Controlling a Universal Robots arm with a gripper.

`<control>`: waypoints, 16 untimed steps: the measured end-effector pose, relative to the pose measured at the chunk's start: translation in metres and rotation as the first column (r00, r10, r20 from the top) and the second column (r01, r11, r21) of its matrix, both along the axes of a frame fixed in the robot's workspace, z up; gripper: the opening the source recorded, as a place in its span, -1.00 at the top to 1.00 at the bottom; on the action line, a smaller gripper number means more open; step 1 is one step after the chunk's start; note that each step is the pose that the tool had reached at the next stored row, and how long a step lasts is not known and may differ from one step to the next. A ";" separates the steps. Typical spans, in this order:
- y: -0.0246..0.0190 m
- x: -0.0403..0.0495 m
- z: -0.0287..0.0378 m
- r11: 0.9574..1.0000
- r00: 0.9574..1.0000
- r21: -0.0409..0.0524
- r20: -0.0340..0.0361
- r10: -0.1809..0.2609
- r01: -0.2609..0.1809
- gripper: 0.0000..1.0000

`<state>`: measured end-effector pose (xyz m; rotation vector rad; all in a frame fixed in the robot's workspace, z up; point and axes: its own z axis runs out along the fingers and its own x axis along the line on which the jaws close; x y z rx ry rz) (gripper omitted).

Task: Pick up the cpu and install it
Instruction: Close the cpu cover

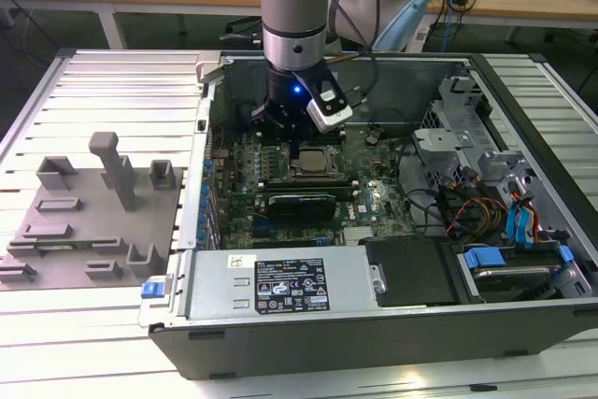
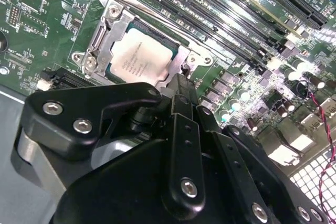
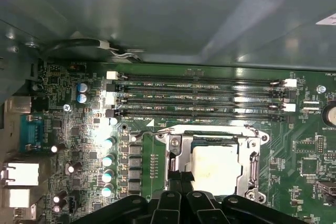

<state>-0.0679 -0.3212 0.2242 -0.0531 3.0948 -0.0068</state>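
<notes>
— Where's the chip from here?

— Down in the open grey metal computer case (image 1: 280, 324). The small flat square cpu (image 3: 216, 165) with the silver-grey metal top lies in the shiny steel socket frame (image 3: 253, 167) on the green motherboard (image 3: 79, 145), top face up.

— And the 1 arm?

— Its black linkage gripper (image 3: 179, 177) hangs right over that socket. The 2 fingers (image 3: 174, 178) are drawn almost together with nothing between them, I'd say. They sit just beside 1 edge of the cpu, over the frame and not over the chip's middle.

— Which way does the cpu run?

— It's near enough square, so there's no real long axis. Its edges line up with the frame, and 1 pair runs parallel to the long black memory slots (image 3: 199, 98) just beyond it. To me it looks seated.
</notes>
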 end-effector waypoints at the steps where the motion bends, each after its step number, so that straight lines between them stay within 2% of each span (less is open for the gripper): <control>1: 0.0000 0.0000 0.0001 1.000 1.000 0.000 0.000 0.000 0.000 0.79; 3: -0.0001 0.0013 0.0002 1.000 1.000 0.000 0.000 0.000 0.000 0.79; 11: 0.0000 0.0294 0.0001 1.000 1.000 0.000 0.000 0.000 0.000 0.79; 16: 0.0000 0.0327 0.0019 1.000 1.000 0.000 0.000 0.000 0.000 0.79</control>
